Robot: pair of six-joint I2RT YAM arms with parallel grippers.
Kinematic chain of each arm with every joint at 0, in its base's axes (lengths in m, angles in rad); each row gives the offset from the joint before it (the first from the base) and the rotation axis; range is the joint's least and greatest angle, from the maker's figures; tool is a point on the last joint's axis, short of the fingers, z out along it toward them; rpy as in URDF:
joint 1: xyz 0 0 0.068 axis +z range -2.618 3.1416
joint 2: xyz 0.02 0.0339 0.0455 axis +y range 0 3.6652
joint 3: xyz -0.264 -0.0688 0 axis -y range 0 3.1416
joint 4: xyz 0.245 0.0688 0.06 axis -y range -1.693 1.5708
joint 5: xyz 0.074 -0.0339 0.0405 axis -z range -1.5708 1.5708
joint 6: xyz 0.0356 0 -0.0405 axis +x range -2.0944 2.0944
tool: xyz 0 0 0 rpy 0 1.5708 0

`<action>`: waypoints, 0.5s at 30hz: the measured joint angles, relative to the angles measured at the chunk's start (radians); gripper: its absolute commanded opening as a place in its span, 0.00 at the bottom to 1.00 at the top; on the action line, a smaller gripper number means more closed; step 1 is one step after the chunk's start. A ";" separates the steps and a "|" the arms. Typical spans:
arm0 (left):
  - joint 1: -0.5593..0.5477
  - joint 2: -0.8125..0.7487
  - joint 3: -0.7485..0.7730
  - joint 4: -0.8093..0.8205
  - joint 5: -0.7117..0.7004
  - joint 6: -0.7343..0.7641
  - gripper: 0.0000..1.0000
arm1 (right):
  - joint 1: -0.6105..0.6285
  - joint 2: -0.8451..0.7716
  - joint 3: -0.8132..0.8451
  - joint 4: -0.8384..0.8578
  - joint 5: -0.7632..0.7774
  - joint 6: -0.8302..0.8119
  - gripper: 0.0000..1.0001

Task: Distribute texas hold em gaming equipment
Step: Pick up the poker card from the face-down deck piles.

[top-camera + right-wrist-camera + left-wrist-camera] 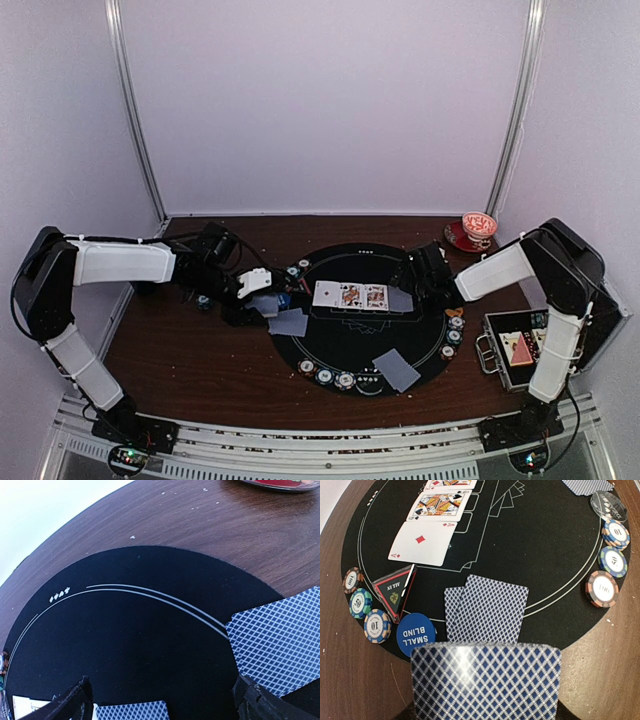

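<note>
1. Dark wooden table [200,360] is backed by pale walls, and a round black mat [340,350] is laid at its middle.
2. Face-up cards [350,295] are set in a row just toward 12 o'clock of the mat's centre (an ace of diamonds among them).
3. Striped chips [335,377] are lined along the rim at 6 o'clock, further chips [455,330] at 3 o'clock, and a lone face-down card [397,369] at 5 o'clock.
4. At 9 o'clock the left gripper [268,297] is clamped on a held deck of cards, above a face-down pair [487,610]. A blue disc [415,632] and a red triangle marker [395,591] lie beside.
5. The right gripper [162,682] is held with jaws wide apart over the mat at 2 o'clock.
</note>
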 measured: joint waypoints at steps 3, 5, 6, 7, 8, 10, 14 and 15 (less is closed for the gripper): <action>0.000 0.000 0.000 0.000 0.000 0.000 0.61 | -0.010 0.000 0.000 -0.007 0.010 -0.001 1.00; 0.000 0.000 0.000 0.000 0.000 0.000 0.61 | -0.014 -0.001 -0.001 -0.014 0.022 -0.005 1.00; 0.000 0.001 0.000 0.000 0.000 0.000 0.61 | -0.017 -0.002 -0.001 -0.018 0.027 -0.010 1.00; 0.000 0.002 0.000 0.000 0.000 0.000 0.61 | -0.020 -0.005 -0.002 -0.026 0.033 -0.015 1.00; 0.000 0.002 0.000 0.000 0.000 0.000 0.61 | -0.023 -0.008 -0.003 -0.034 0.037 -0.018 1.00; 0.000 0.002 0.000 0.000 0.000 0.000 0.61 | -0.029 -0.019 -0.011 -0.046 0.041 -0.025 1.00; 0.000 0.003 0.000 0.000 0.000 0.000 0.61 | -0.037 -0.060 -0.045 -0.027 -0.042 -0.074 1.00; 0.000 0.003 0.000 0.000 0.000 0.000 0.61 | -0.038 -0.073 -0.049 -0.018 -0.079 -0.092 1.00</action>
